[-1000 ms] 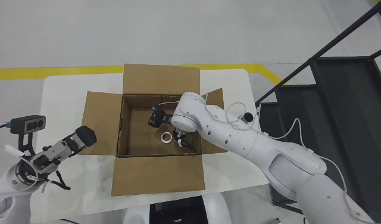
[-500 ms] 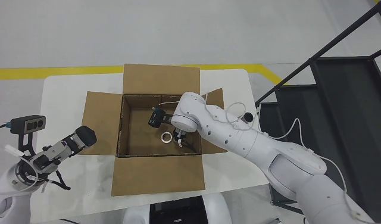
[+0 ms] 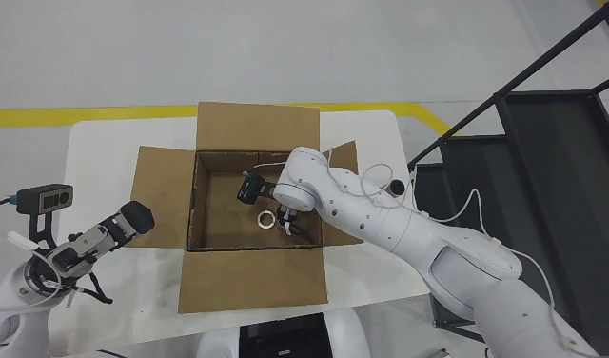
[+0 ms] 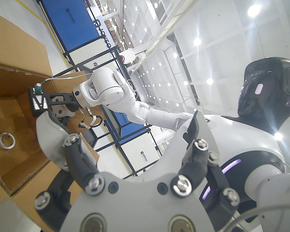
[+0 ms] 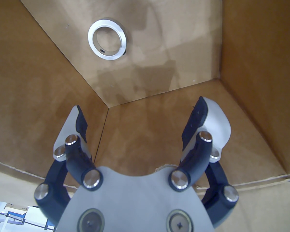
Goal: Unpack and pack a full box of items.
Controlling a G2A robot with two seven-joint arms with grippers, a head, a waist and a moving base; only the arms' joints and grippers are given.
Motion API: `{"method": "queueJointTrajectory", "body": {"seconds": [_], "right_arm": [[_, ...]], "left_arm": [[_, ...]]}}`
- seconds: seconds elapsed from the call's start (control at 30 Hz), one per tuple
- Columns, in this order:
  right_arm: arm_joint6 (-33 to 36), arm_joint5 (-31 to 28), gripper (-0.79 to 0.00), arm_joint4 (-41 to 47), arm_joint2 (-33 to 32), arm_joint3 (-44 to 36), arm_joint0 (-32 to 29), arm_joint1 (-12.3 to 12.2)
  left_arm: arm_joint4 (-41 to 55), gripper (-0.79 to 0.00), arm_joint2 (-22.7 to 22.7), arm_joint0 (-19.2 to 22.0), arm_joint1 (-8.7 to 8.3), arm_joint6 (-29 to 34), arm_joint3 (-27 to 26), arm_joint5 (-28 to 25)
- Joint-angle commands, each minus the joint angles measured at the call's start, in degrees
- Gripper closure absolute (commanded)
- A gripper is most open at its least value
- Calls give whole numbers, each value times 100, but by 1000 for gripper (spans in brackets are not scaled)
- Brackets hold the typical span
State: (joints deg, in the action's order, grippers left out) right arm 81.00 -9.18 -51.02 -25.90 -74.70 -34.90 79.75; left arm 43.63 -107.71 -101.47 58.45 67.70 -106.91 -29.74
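- Fingers of your right gripper (image 5: 139,105) are spread and empty in the right wrist view, inside the cardboard box (image 5: 256,73); the metal ring (image 5: 107,39) lies flat on its floor, apart from them.
- Left wrist view: your left gripper (image 4: 118,119) is spread too, empty, outside the box.
- Top view: the ring sits just beside your right gripper.

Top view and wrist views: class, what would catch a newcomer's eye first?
The open cardboard box stands in the middle of the table. On its floor lies one metal ring, with the right hand open close by, inside the box. The left hand is open outside the box, by a side flap.
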Motion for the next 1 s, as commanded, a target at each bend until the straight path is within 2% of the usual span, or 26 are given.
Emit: {"method": "queueJointTrajectory", "body": {"seconds": [0.0,0.97], "right_arm": [[0,0,-785,0,0,0,0,0],[0,0,-785,0,0,0,0,0]], "left_arm": [[0,-785,0,0,0,0,0,0],[0,-785,0,0,0,0,0,0]]}}
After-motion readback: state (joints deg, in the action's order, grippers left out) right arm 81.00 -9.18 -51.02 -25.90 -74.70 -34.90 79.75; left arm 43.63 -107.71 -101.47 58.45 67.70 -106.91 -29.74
